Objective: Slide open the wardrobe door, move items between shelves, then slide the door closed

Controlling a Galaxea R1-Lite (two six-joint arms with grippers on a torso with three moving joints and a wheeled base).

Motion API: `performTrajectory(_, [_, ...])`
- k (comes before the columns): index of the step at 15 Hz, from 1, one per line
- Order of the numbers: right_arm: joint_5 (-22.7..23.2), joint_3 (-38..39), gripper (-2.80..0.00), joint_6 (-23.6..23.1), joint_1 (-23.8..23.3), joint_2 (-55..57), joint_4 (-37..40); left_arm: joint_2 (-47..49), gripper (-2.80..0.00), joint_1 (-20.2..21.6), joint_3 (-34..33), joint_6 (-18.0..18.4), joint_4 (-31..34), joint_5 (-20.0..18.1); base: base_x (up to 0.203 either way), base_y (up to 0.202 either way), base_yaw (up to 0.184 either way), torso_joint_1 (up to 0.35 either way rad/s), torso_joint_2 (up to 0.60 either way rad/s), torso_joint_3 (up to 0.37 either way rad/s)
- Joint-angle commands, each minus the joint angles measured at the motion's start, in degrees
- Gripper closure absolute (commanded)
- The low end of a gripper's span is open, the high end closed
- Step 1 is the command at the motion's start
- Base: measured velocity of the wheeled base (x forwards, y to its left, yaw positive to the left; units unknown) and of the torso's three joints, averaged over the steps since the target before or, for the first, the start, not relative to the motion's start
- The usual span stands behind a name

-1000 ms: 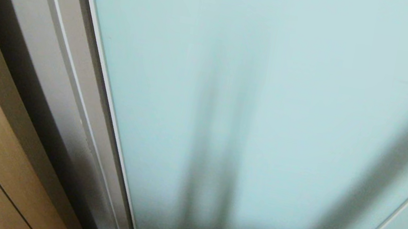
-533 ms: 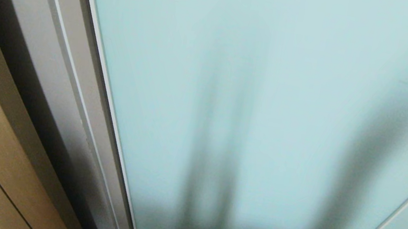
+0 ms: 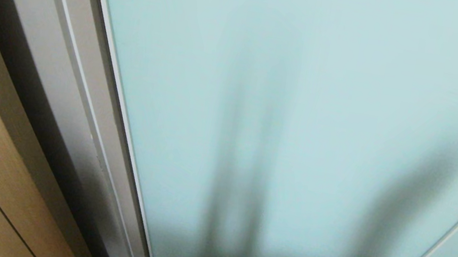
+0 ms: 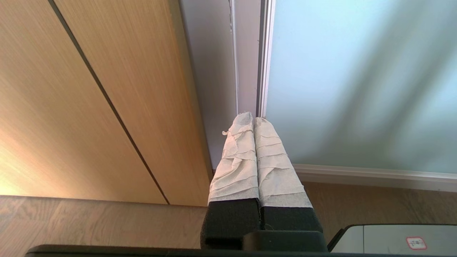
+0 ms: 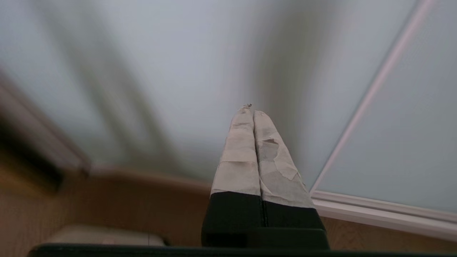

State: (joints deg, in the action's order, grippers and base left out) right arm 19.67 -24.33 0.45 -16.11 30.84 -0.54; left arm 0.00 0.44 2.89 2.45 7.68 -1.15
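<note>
Sliding wardrobe door [image 3: 305,113] is filling the head view from 12 to 3 o'clock, fully shut. Left gripper [image 4: 254,119] and right gripper [image 5: 251,109] are both pinched closed, empty. Frosted glass likely heavy, slick, fragile: push on the thin frame edge [image 4: 265,64].

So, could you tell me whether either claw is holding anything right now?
Nothing is held: the left claw and right claw are both shut and empty.
</note>
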Motion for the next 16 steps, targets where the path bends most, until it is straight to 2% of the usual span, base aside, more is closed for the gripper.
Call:
performTrajectory(1, [-0.57,10.46,0.00,-1.84,6.22,-14.22,1.31,0.09,0.00,0.00,0.01,0.01,0.05,0.00,0.000,0.000,0.000,0.000,0.00,0.000])
performTrajectory(2, [-0.87,13.43,0.00,-2.28,7.65,-15.00,2.34,0.09,0.00,0.00,0.01,0.01,0.05,0.00,0.000,0.000,0.000,0.000,0.00,0.000])
performTrajectory(4, [-1.04,14.52,0.00,1.75,8.45,-15.27,5.21,0.09,0.00,0.00,0.01,0.01,0.05,0.00,0.000,0.000,0.000,0.000,0.00,0.000])
performTrajectory(5, [-1.18,15.08,0.00,1.97,8.80,-15.19,5.66,0.09,0.00,0.00,0.01,0.01,0.05,0.00,0.000,0.000,0.000,0.000,0.00,0.000])
performTrajectory(7, [-3.91,15.38,0.00,2.34,13.35,-16.40,6.18,0.09,0.00,0.00,0.01,0.01,0.05,0.00,0.000,0.000,0.000,0.000,0.00,0.000])
performTrajectory(8, [-5.95,15.44,0.00,2.23,15.22,-19.18,7.72,0.09,0.00,0.00,0.01,0.01,0.05,0.00,0.000,0.000,0.000,0.000,0.00,0.000])
performTrajectory(11, [-8.55,16.60,0.00,1.56,16.21,-29.47,10.95,0.09,0.00,0.00,0.01,0.01,0.05,0.00,0.000,0.000,0.000,0.000,0.00,0.000])
performTrajectory(12, [-10.84,18.18,0.00,1.47,16.31,-31.02,10.51,0.09,0.00,0.00,0.01,0.01,0.05,0.00,0.000,0.000,0.000,0.000,0.00,0.000])
performTrajectory(14, [-20.26,21.04,0.00,1.24,16.36,-31.10,7.77,0.09,0.00,0.07,0.01,0.01,0.05,-0.03,0.000,0.000,0.000,0.000,0.00,0.000])
performTrajectory(16, [-20.46,22.96,0.00,0.44,16.37,-31.10,3.02,0.09,0.00,0.00,0.01,0.01,0.05,0.00,0.000,0.000,0.000,0.000,0.00,0.000])
